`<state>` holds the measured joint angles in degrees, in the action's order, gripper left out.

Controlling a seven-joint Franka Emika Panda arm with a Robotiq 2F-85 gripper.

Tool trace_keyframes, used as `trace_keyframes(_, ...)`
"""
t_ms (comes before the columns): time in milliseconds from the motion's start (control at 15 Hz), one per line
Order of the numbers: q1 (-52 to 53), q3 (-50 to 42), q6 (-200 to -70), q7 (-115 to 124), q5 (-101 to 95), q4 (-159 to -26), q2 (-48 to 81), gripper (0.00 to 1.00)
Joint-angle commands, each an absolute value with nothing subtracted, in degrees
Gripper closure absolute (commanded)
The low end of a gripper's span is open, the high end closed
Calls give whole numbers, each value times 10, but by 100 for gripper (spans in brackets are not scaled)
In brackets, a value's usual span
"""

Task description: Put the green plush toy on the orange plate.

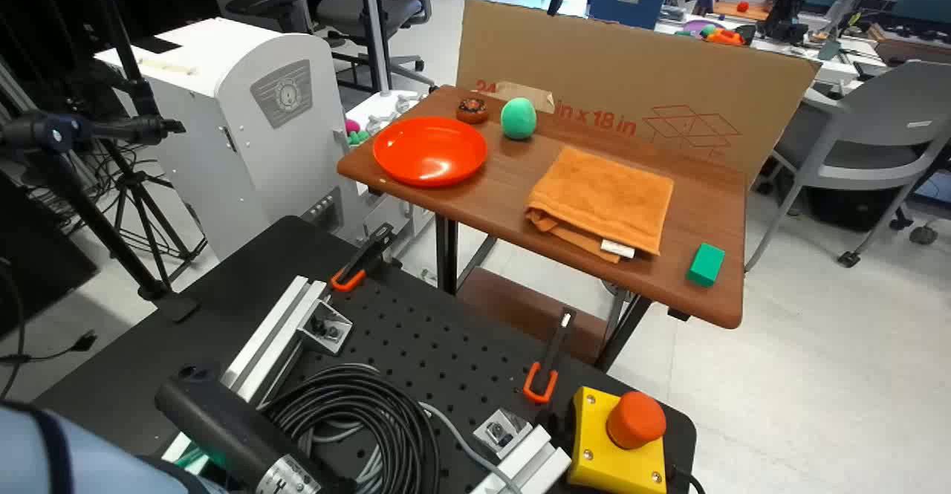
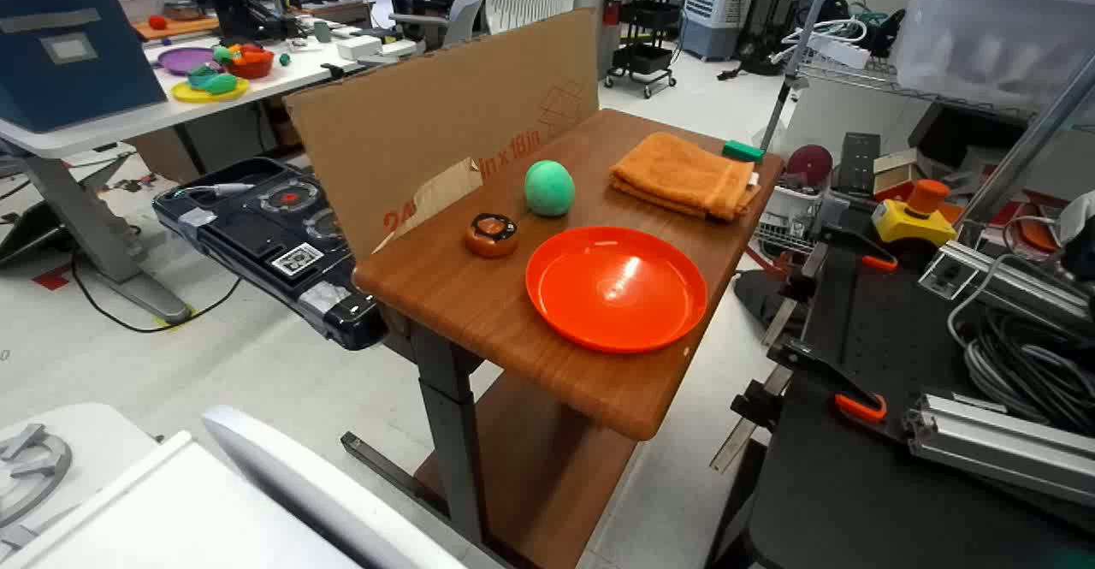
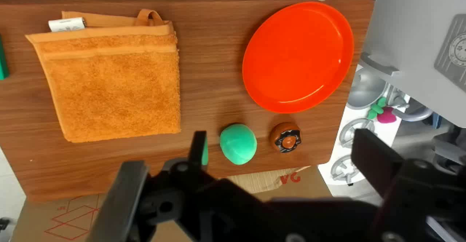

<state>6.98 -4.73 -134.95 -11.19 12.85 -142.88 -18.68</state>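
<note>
Green plush toy (image 3: pixel 238 144): small, rounded, egg-like, mint green, mostly matte; sits directly on the desk (image 3: pixel 211 60), near the orange plate (image 3: pixel 298 56) but apart from it. Desk is brown wood grain, rounded corners. Plate is round, shallow, glossy orange-red plastic, raised rim, glare on its surface, close to a short end of the desk. Hand (image 3: pixel 281 143), in the wrist view: spread, dark blocky fingers (image 3: pixel 197 149) well apart. Just beside the toy, small gap: brown doughnut-shaped object (image 2: pixel 491 235), shiny, dark wavy-edged ring on top. Other side of the toy: orange terry towel (image 3: pixel 113 89), folded roughly square, fuzzy pile, flatter woven bands at one edge, hanging loop, white printed tag (image 3: pixel 67 24). Past the towel, toward the end opposite the plate: green block (image 1: pixel 706 264), boxy, flat faces, crisp edges. In both exterior views, tan cardboard sheet (image 1: pixel 594 70) stands along a long edge of the desk, red printing, torn pale patch. In an exterior view, foreground: emergency-stop button (image 1: pixel 637 420), rounded red-orange cap on a yellow box, near coiled black cable (image 1: pixel 405 420).
</note>
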Motion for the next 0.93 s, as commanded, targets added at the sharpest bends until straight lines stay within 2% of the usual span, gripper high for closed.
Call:
trace_keyframes(0, 61, -38, -1347, -114, 132, -1428, -187, 0)
trace_keyframes(400, 54, -20, -1315, -48, 119, -1372, -128, 0)
trace_keyframes(867, 41, 0, -1209, 85, 74, -1161, 72, 0)
